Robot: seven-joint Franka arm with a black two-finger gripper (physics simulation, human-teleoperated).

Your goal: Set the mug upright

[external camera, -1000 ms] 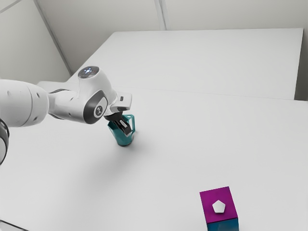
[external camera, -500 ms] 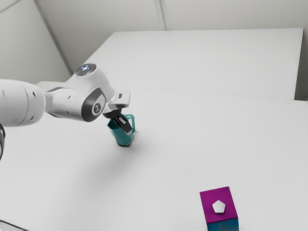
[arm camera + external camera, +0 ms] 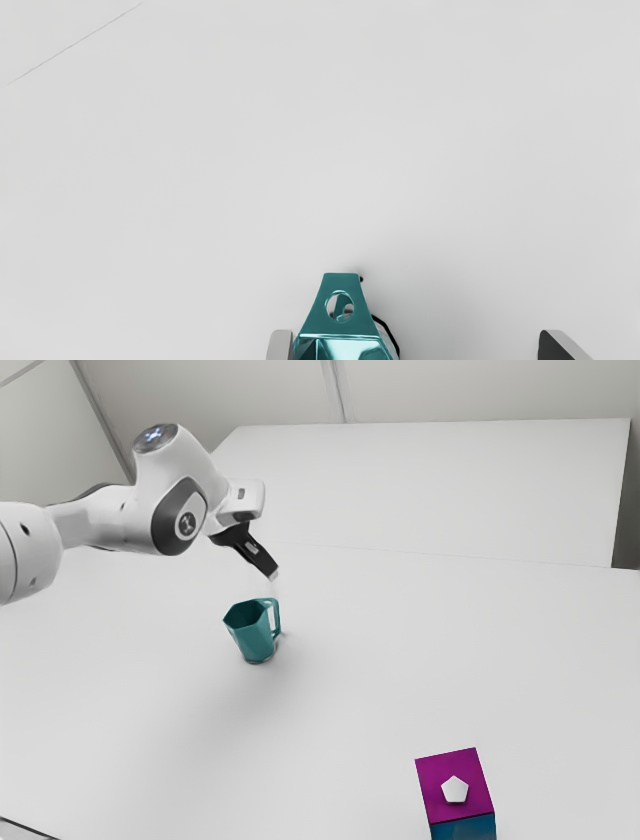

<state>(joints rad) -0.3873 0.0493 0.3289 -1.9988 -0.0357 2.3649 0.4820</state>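
Note:
The teal mug (image 3: pixel 252 632) stands on the table with its base down and its mouth up, its handle toward the exterior view's right. Above it, with a space between them, is my gripper (image 3: pixel 274 575). In the wrist view the mug (image 3: pixel 345 345) appears from above, handle pointing away from my hand, and the gripper (image 3: pixel 415 345) has its fingers wide apart. Neither finger holds the mug, though it lies nearer one of them in that view. The mug's lower body is partly hidden there.
A box with a magenta top (image 3: pixel 440 772), blue side and white pentagon stands near the exterior view's bottom edge, well away from the mug. The white table (image 3: pixel 370 650) extends around both, with a white panel (image 3: pixel 430 490) beyond.
My gripper has risen out from the mug and now hangs above it, with the arm lifted. The mug has stayed in place, standing.

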